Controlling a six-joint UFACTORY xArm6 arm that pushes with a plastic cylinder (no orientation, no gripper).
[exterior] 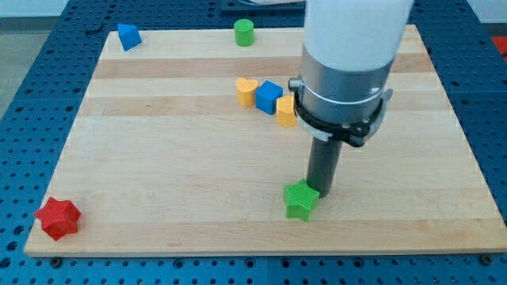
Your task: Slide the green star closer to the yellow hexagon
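Note:
The green star [300,200] lies on the wooden board near the view's bottom, right of centre. My tip [322,192] stands just to the star's upper right, touching or almost touching it. The yellow hexagon [286,112] lies further up the board, partly hidden behind my arm's white and grey body. It sits to the right of a blue cube [268,96].
A yellow heart-like block [246,91] lies left of the blue cube. A green cylinder [244,32] stands at the top edge. A blue block [128,36] sits at the top left corner. A red star [58,218] lies at the bottom left corner.

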